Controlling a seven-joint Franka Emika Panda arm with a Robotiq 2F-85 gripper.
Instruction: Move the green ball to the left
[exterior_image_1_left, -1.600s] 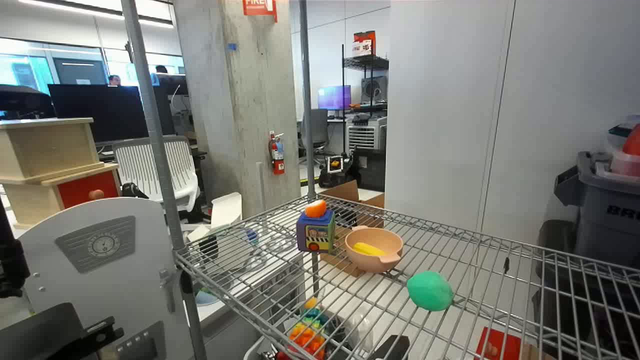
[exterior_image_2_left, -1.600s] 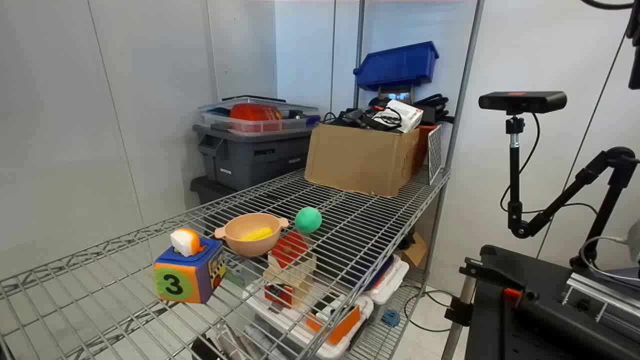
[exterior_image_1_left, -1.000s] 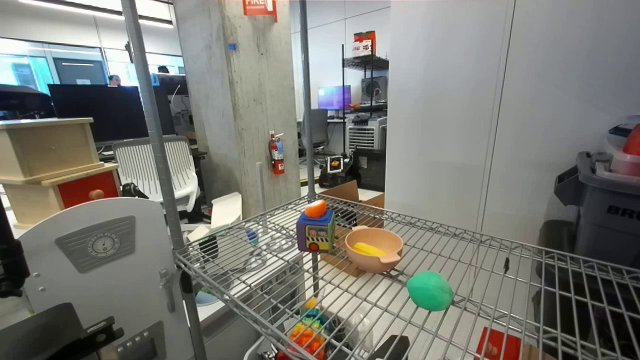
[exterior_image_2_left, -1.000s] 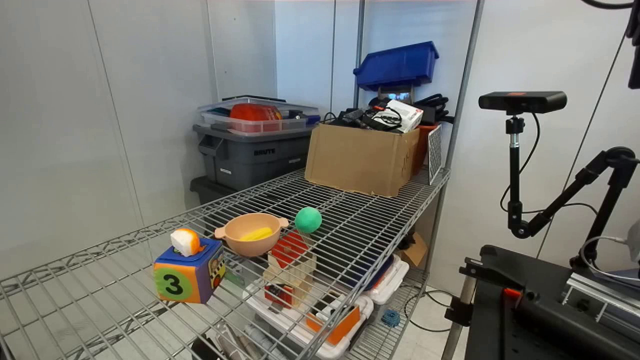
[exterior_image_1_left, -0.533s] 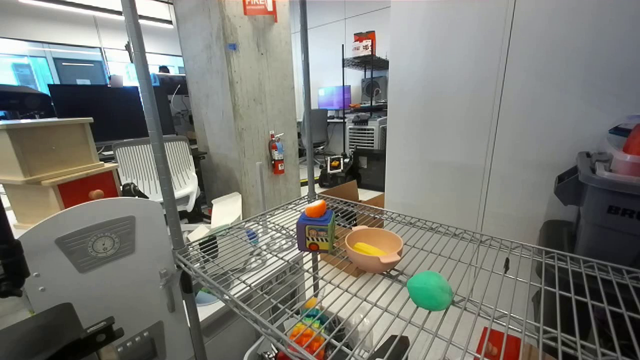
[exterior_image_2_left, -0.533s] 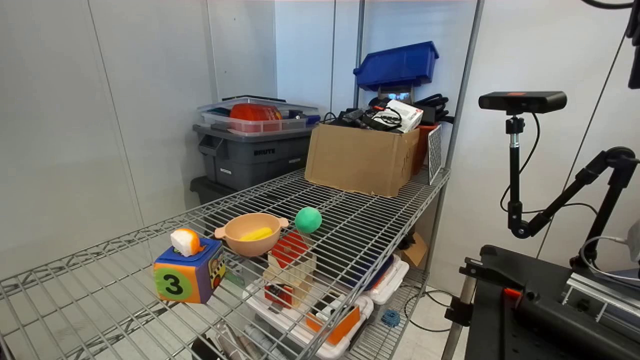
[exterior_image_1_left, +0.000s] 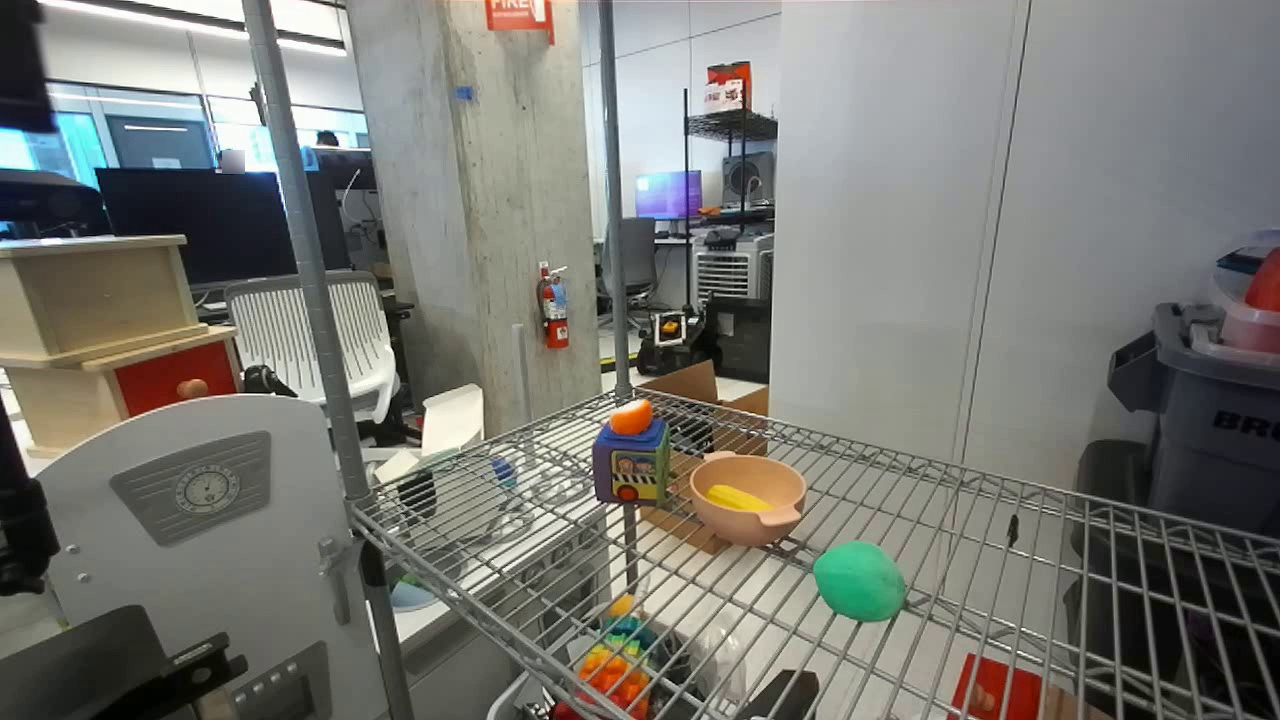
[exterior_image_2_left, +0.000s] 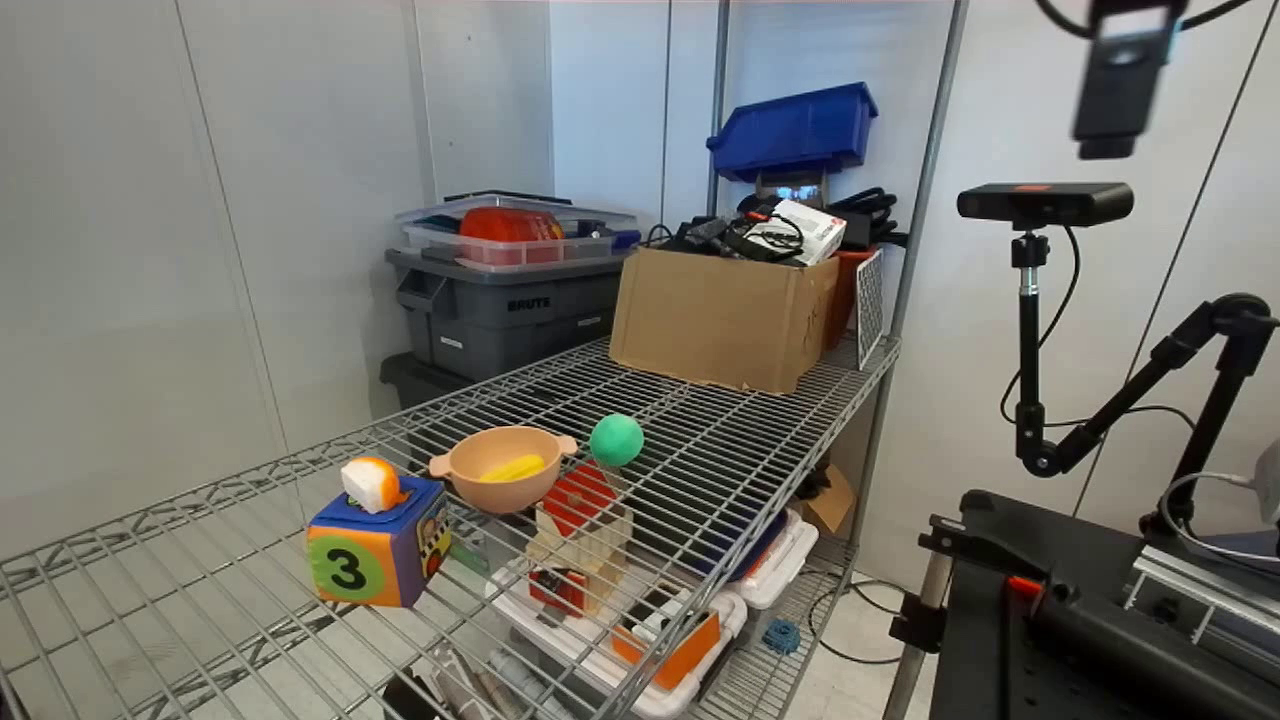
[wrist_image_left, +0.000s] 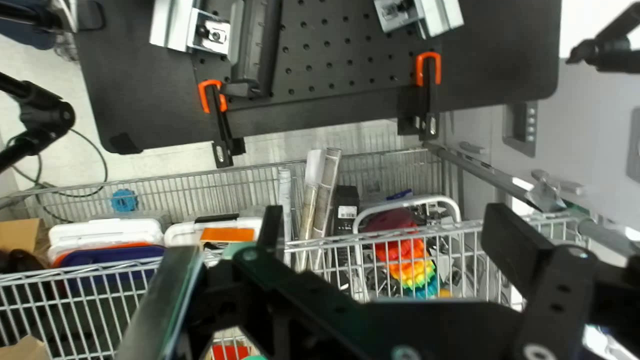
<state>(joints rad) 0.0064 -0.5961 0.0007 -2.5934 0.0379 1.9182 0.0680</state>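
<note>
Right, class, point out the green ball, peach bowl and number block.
Green ball (exterior_image_1_left: 860, 581), in an exterior view: camera-facing side.
Peach bowl (exterior_image_2_left: 503, 497), in an exterior view: outer wall.
Number block (exterior_image_2_left: 366, 562), in an exterior view: face numbered 3.

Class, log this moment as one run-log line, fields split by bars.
goal: move green ball left | hand: open, empty | green ball: on wire shelf, apart from peach bowl | status: not grasped

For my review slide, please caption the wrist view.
Open, empty claw in the foreground; wire shelf, rainbow object and black table beyond.
</note>
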